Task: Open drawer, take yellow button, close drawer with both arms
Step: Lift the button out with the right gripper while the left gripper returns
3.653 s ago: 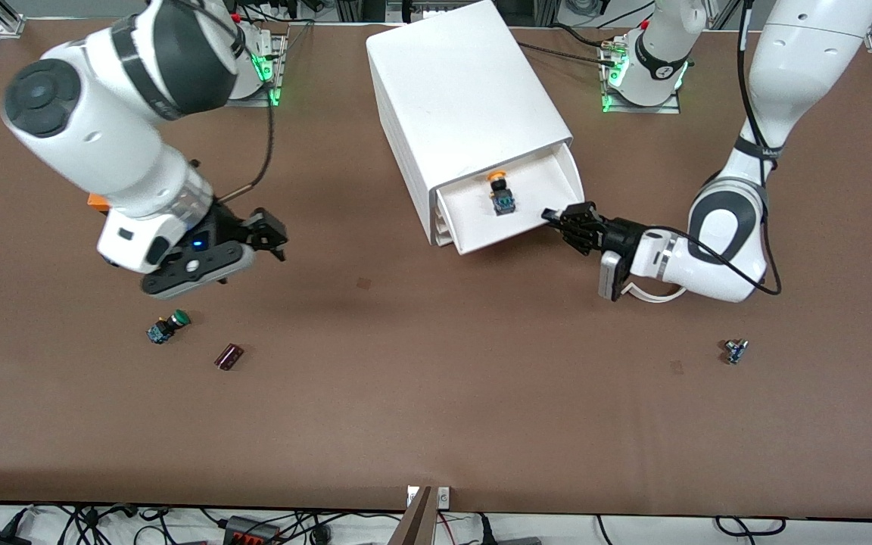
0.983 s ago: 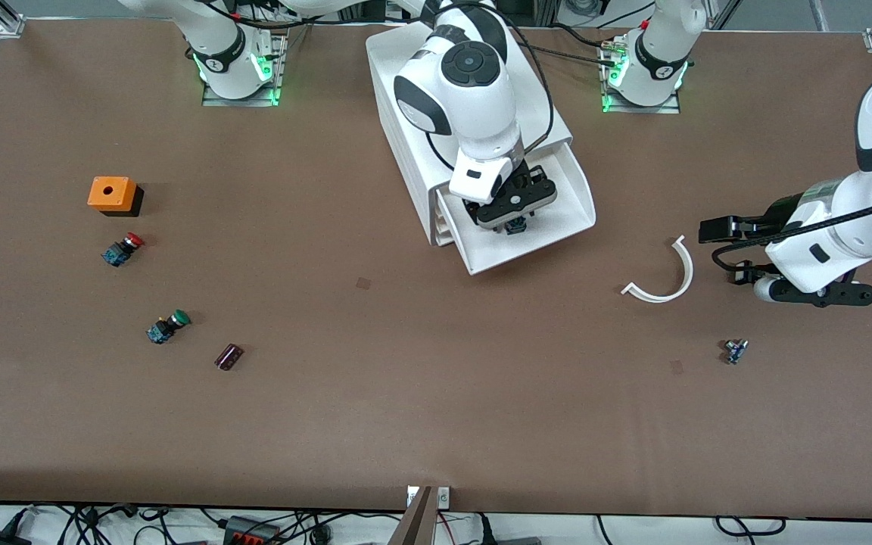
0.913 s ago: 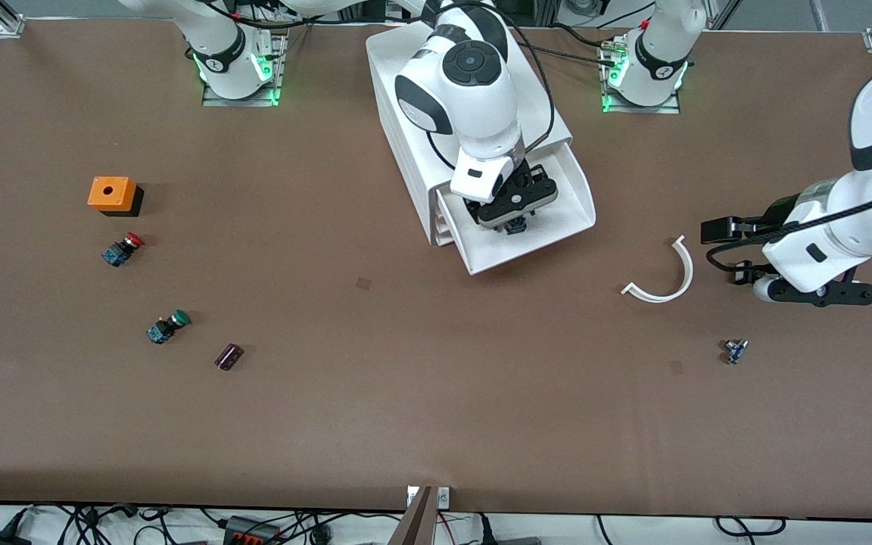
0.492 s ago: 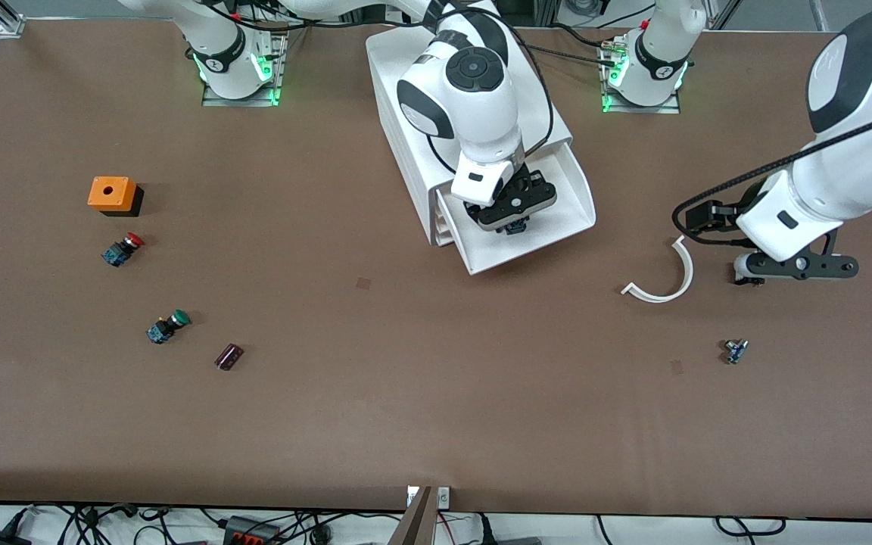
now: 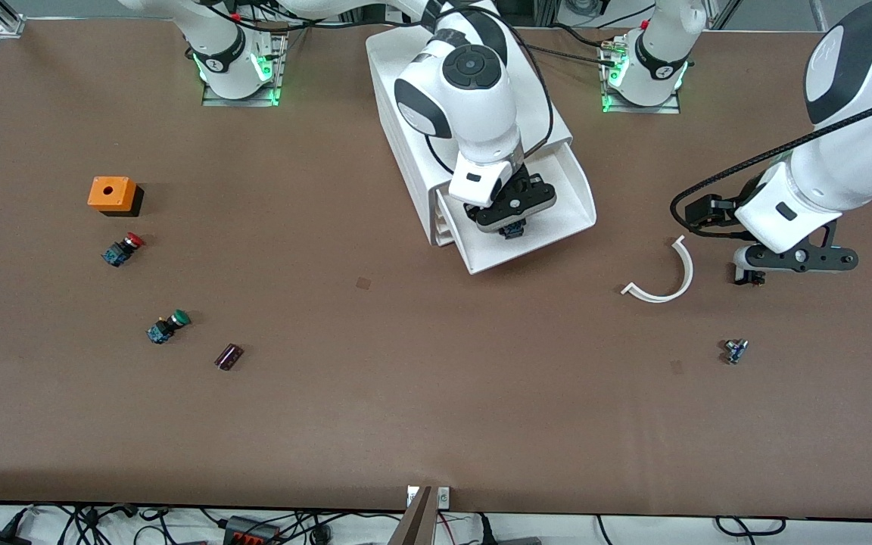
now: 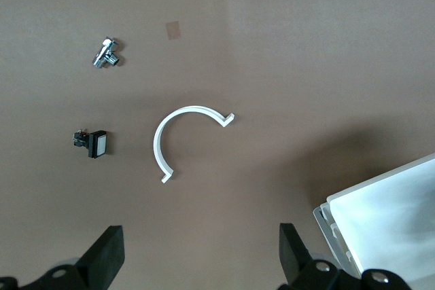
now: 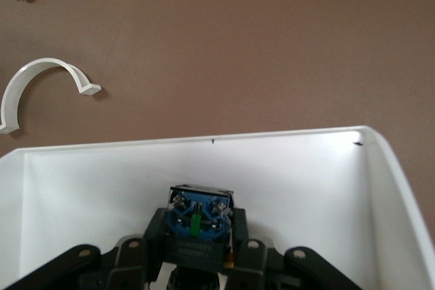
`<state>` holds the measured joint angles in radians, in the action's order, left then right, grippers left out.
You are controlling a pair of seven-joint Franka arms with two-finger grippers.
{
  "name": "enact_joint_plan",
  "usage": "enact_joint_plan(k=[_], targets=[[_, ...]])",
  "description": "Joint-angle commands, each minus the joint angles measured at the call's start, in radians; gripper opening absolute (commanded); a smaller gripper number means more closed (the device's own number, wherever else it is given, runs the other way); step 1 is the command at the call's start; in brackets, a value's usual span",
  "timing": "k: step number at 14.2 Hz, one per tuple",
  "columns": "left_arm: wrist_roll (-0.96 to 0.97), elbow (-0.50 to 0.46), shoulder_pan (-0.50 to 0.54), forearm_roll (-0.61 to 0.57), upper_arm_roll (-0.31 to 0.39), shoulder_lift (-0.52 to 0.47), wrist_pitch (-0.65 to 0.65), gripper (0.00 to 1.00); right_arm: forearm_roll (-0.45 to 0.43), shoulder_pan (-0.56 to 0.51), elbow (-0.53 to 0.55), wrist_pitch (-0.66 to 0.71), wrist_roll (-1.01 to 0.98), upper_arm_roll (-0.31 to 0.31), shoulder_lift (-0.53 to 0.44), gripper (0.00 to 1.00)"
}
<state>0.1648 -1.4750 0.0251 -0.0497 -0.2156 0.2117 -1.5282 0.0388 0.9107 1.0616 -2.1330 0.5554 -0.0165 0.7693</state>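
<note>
The white cabinet (image 5: 415,178) stands at the middle of the table, near the arm bases. Its top drawer (image 5: 568,219) is pulled out. My right gripper (image 5: 508,221) is down inside the drawer and shut on the button (image 5: 514,230). In the right wrist view, the fingers (image 7: 238,236) clamp the blue-black body (image 7: 197,219) inside the drawer's white walls (image 7: 306,168). The orange-yellow cap is hidden. My left gripper (image 5: 793,263) is open and empty over bare table toward the left arm's end. Its fingers (image 6: 109,256) are wide apart.
A white curved strip (image 5: 667,284) lies between the drawer and the left gripper. A small metal part (image 5: 735,350) lies nearer the camera. Toward the right arm's end are an orange box (image 5: 112,194), a red-capped button (image 5: 122,248), a green-capped button (image 5: 167,327) and a dark cylinder (image 5: 228,356).
The left gripper left the drawer front, the curved strip is now in full view, and the drawer is farther out. The right gripper came into the drawer and shut on the button.
</note>
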Motion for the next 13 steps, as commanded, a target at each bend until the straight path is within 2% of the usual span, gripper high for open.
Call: enact_joint_plan(k=[1, 4, 6, 10, 13], targets=[[0.040, -0.033, 0.001, -0.009, -0.007, -0.025, -0.021, 1.00, -0.004, -0.030, -0.100, 0.125, 0.020, 0.001, 0.001, 0.00], [0.168, -0.056, 0.001, 0.066, -0.007, -0.017, -0.027, 1.00, -0.004, -0.107, -0.118, 0.224, 0.012, 0.003, -0.047, 0.00], [0.220, -0.093, -0.016, 0.083, -0.022, -0.009, -0.102, 1.00, -0.010, -0.176, -0.117, 0.295, -0.005, -0.003, -0.071, 0.00], [0.223, -0.247, -0.039, 0.083, -0.036, 0.011, -0.387, 1.00, 0.000, -0.387, -0.107, 0.382, -0.138, 0.010, -0.082, 0.00], [0.313, -0.283, -0.103, 0.082, -0.036, 0.046, -0.507, 1.00, 0.065, -0.521, -0.031, 0.430, -0.286, 0.012, -0.084, 0.00]])
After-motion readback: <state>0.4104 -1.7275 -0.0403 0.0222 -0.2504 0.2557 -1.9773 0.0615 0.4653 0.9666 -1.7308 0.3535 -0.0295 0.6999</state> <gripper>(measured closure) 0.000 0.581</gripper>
